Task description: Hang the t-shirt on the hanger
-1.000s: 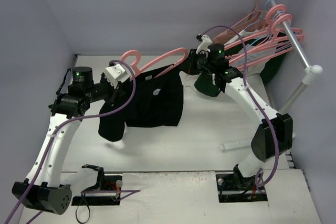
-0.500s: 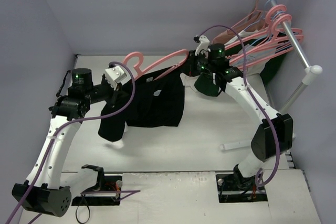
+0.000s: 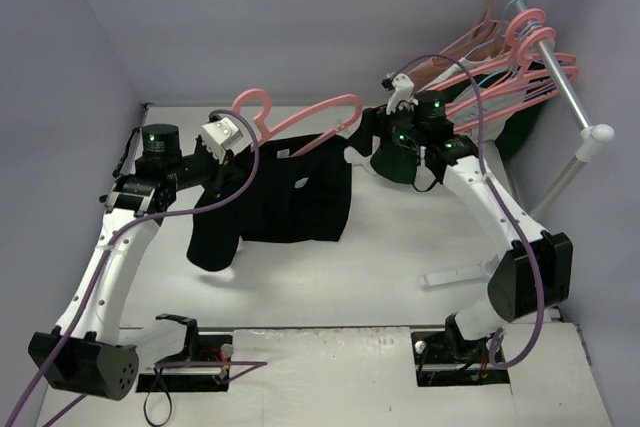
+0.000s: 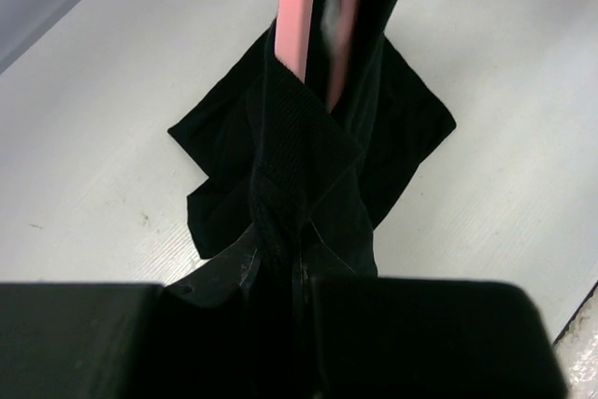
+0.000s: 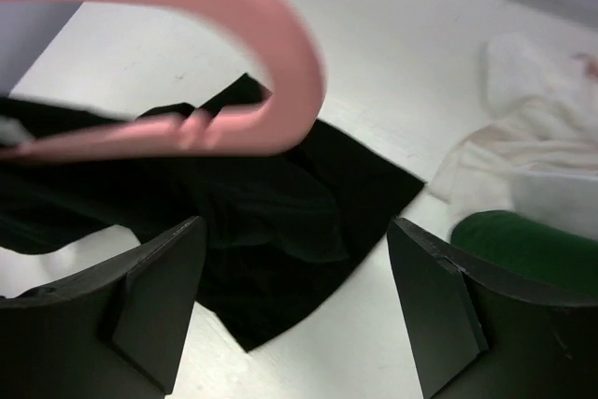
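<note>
Take the hanger as your reference: it is held up off the table, roughly level, with its hook at the left arm's end and its rounded shoulder tip at the right arm's end. The t-shirt hangs from your left gripper, with only one end of the hanger inside it. Its body drapes straight down below the bar, one sleeve droops lower beneath the hook end, and in your left wrist view two pink bars rise out of the gathered black cloth. Your left gripper sits at the hook end with its fingers together, clamped on a bunch of the t-shirt's fabric just under the bars. You cannot tell from these views whether a bar of the hanger is also inside the pinch. Your right gripper sits at the opposite shoulder tip with its fingers well apart and nothing between them. In your right wrist view the pink curve of the tip arches above the gap, touching neither finger, and the black cloth lies below. Beyond the shoulder tip, on the side away from the hook, a dark green garment lies on the table with a white garment just beside it. Farther out on that same side stands a clothes rack, which carries several more pink hangers well apart from the one you hold.
</note>
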